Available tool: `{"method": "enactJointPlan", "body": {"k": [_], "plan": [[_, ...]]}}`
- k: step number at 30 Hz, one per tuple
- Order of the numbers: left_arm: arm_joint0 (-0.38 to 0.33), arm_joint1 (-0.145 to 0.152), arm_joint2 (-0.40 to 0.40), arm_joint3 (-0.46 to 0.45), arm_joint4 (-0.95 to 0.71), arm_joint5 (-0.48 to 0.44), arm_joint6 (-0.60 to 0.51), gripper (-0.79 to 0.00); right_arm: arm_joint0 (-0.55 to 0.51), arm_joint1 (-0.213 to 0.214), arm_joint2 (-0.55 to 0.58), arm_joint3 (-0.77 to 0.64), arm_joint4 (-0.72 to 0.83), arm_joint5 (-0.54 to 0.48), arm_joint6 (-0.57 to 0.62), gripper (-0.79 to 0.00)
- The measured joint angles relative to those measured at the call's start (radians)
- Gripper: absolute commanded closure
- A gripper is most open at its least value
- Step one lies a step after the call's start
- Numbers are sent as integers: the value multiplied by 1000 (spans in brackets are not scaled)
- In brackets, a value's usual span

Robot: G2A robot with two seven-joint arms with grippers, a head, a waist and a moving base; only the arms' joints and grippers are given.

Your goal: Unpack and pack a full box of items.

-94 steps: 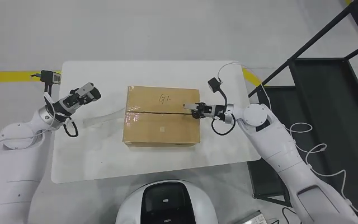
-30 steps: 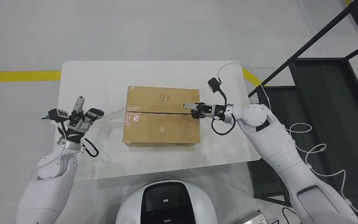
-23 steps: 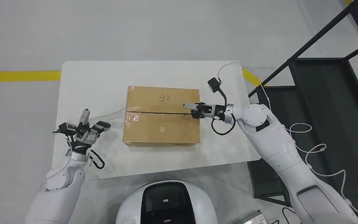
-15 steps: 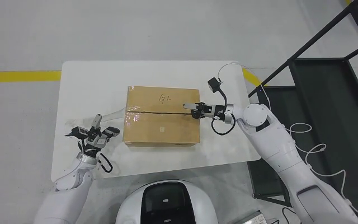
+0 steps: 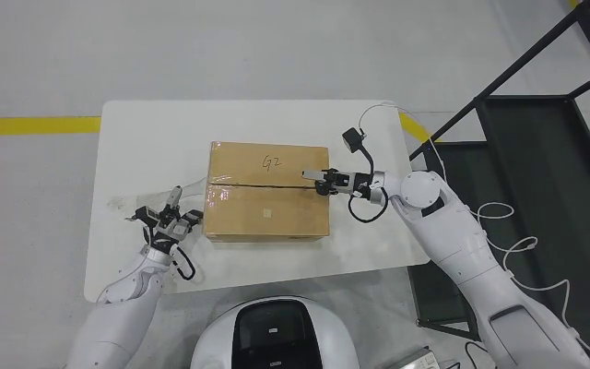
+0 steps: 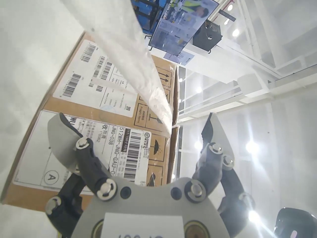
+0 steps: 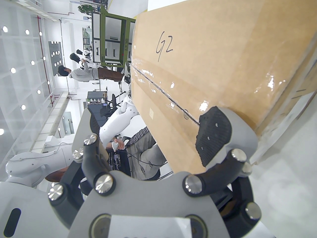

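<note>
A brown cardboard box (image 5: 267, 189) marked in pen lies shut in the middle of the white table (image 5: 369, 249). A slit runs along its taped top seam. My right gripper (image 5: 318, 176) is open at the seam's right end. One pad (image 7: 214, 134) rests on the box top (image 7: 223, 63); the other finger stands off it. A loose strip of clear tape (image 5: 189, 187) trails from the box's left end across the table. My left gripper (image 5: 175, 218) is open beside the box's labelled left side (image 6: 99, 115), close under the tape strip (image 6: 128, 50), holding nothing.
A black metal rack (image 5: 516, 120) stands off the table's right edge. A yellow line (image 5: 46, 124) crosses the floor at the left. The tape's crumpled end (image 5: 120, 200) lies near the table's left edge.
My left arm has swung from the table's far left edge down and in toward the box's left side. The right arm and the box have stayed still.
</note>
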Motion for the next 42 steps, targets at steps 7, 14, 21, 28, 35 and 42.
{"method": "enactJointPlan", "body": {"k": [7, 14, 21, 28, 35, 42], "plan": [[6, -8, -17, 17, -47, 19, -9, -785, 0, 0, 0, 0, 0, 0, 0, -785], [-34, -23, -10, 39, -91, 59, -29, -785, 0, 0, 0, 0, 0, 0, 0, -785], [-39, -31, -28, 42, -91, 63, 13, -489, 0, 0, 0, 0, 0, 0, 0, -785], [-16, -32, -66, 22, -91, 58, 50, -391, 0, 0, 0, 0, 0, 0, 0, -785], [2, -35, -87, -5, -78, 56, 69, -388, 0, 0, 0, 0, 0, 0, 0, -785], [17, -38, -106, -29, -53, 57, 94, -299, 0, 0, 0, 0, 0, 0, 0, -785]]}}
